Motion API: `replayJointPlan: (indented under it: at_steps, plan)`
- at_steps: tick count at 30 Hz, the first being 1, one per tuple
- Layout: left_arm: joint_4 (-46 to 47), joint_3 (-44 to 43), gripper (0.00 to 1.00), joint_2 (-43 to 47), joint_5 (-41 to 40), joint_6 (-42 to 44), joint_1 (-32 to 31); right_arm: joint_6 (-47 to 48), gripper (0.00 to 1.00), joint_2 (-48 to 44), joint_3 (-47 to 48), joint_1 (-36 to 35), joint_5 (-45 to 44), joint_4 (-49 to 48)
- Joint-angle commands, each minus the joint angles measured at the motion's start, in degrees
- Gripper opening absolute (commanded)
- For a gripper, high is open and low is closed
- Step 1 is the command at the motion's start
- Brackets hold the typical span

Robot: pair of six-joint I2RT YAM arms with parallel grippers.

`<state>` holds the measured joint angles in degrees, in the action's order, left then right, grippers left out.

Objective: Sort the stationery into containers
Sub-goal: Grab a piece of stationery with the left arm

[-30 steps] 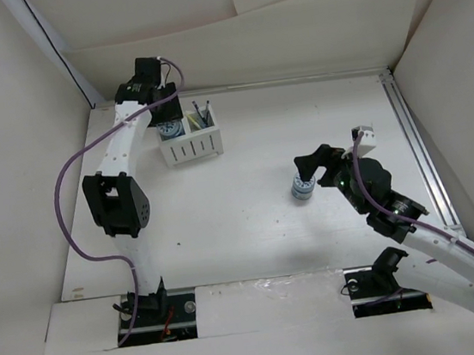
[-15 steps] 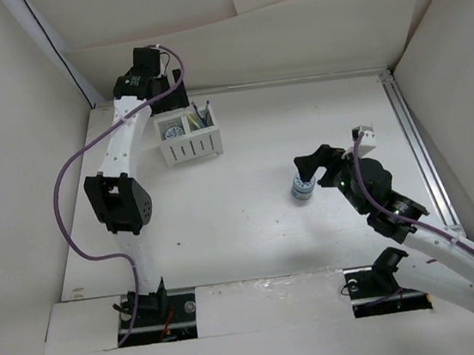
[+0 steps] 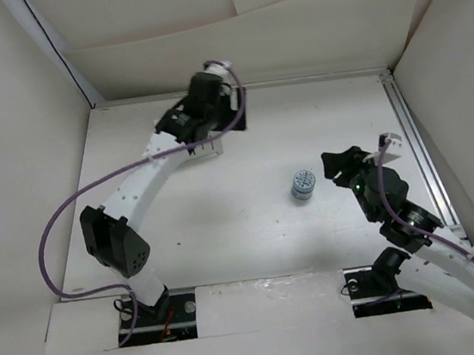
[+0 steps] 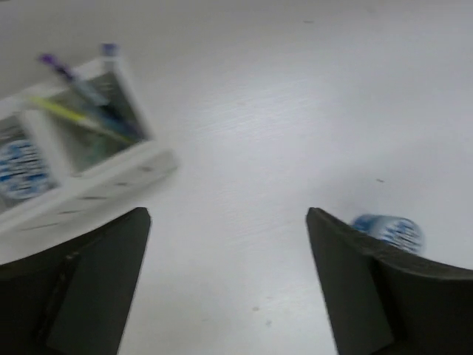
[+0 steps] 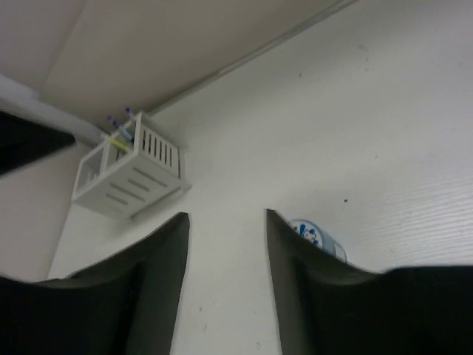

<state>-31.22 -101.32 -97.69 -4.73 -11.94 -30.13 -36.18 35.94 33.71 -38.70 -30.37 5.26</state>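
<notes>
Right gripper [image 5: 225, 281], jaws apart and empty, stands near the loose tape roll [image 3: 303, 185] on the table [image 3: 225, 222]. Farther back, left gripper [image 4: 229, 285], jaws apart and empty, hangs above the white organizer [image 4: 81, 177]. The organizer holds pens [image 4: 89, 100] in one compartment and a second tape roll [image 4: 18, 166] in the next.

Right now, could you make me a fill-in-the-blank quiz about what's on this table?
The organizer holding pens is coloured ___. Inside it lies ___ tape roll. A loose roll stands on the ___. The left gripper and right gripper, both empty, stand ___.
Missing: white, one, table, open.
</notes>
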Motion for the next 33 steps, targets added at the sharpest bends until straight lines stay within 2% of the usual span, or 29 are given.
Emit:
replayJointPlan:
  at_steps: [1, 2, 3, 4, 5, 6, 7, 8, 9, 10, 11, 12, 13, 15, 17, 21, 27, 33]
  plan:
    - [9.6, 6.6, 0.76, 1.6, -1.8, 0.3, -11.1, -3.8, 0.49, -4.4, 0.2, -0.2, -12.8, 2.7]
    - [12.0, 7.9, 0.27, -0.3, -2.4, 0.3, -16.5, -5.6, 0.26, -6.2, 0.2, -0.2, -14.4, 4.1]
    - [13.1, 10.1, 0.14, -1.5, -5.6, 0.3, -18.9, -6.6, 0.2, -7.0, 0.2, -0.2, -17.2, 7.0]
    - [14.3, 10.8, 0.13, -2.8, -5.6, -0.3, -20.7, -7.1, 0.19, -7.7, 0.9, -0.2, -18.0, 8.0]
    - [15.2, 11.3, 0.16, -5.2, -5.0, -0.3, -23.5, -7.1, 0.19, -9.0, 1.5, -0.2, -18.6, 8.7]
    - [18.0, 12.7, 0.2, -6.1, -5.0, -1.7, -24.7, -7.7, 0.26, -9.6, 2.1, -0.2, -18.6, 10.6]
    - [19.4, 13.3, 0.43, -6.7, -4.1, -1.7, -25.8, -7.7, 0.33, -10.1, 2.7, -0.2, -19.5, 11.6]
    - [20.8, 14.0, 0.58, -7.2, -3.0, -2.5, -26.6, -7.7, 0.42, -10.1, 3.9, -0.2, -20.4, 12.6]
    - [23.5, 14.7, 0.69, -8.3, -2.3, -3.1, -27.8, -7.7, 0.61, -10.9, 4.6, -0.2, -21.0, 13.6]
    - [23.5, 15.3, 0.77, -8.9, -1.2, -3.8, -27.8, -7.7, 0.7, -11.5, 5.3, -0.2, -22.0, 15.6]
    - [24.2, 15.3, 0.92, -9.7, -1.2, -3.8, -28.5, -7.7, 0.77, -11.5, 5.9, -0.2, -22.0, 16.5]
    - [24.2, 15.3, 0.96, -11.1, -1.2, -3.8, -29.2, -7.7, 0.82, -12.0, 7.3, -0.2, -22.5, 17.3]
    - [24.2, 14.7, 0.96, -11.8, -1.2, -3.8, -29.2, -7.7, 0.9, -12.0, 7.9, -0.2, -22.5, 18.6]
    - [24.7, 14.7, 0.99, -12.4, -1.2, -4.3, -30.0, -7.7, 0.95, -12.0, 9.3, -0.2, -21.8, 18.6]
    - [24.7, 14.7, 0.99, -13.3, -5.0, -4.3, -31.3, -7.7, 0.99, -12.0, 9.8, -0.2, -19.8, 19.3]
    - [26.2, 15.3, 0.99, -13.9, -7.4, -4.9, -31.3, -6.3, 0.99, -12.0, 8.5, -0.2, -17.7, 16.3]
    - [26.2, 11.7, 0.99, -18.6, -7.8, -4.9, -31.3, -4.9, 0.99, -11.5, 8.5, -0.2, -16.0, 14.8]
    - [26.2, 10.6, 0.79, -21.0, -11.2, -4.4, -31.3, -3.6, 0.99, -11.5, 7.3, -0.2, -12.2, 11.8]
